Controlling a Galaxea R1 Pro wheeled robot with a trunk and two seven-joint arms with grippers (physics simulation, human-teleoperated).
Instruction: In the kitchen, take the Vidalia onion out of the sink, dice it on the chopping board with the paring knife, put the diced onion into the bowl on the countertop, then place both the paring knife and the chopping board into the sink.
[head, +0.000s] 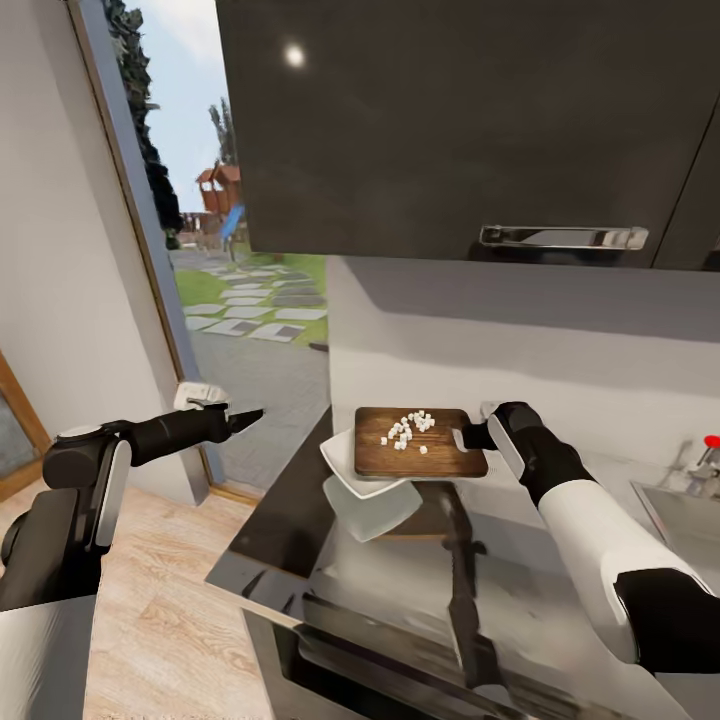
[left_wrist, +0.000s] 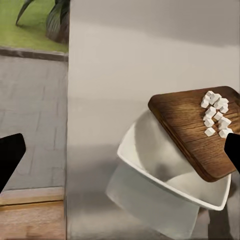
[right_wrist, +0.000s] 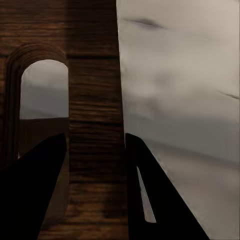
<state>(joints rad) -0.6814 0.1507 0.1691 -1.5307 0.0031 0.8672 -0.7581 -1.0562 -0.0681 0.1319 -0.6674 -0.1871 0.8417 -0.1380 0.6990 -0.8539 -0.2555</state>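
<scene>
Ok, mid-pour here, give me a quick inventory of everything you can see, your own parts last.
chopping board: one, brown wood, held above the countertop, its far end over the bowl
diced onion: many small white cubes, on the board's upper face
bowl: one, glossy white, on the countertop, partly under the board
countertop: one, glossy grey, below the wall cabinets
sink: one, grey, at the countertop's right end, tap with a red knob behind it
wall cabinet: dark, chrome handle, overhead
garden: green lawn and paving, through the opening at left
right claw: black, shut on the board's handle end
left claw: black, open, held off to the left of the countertop, holding nothing
</scene>
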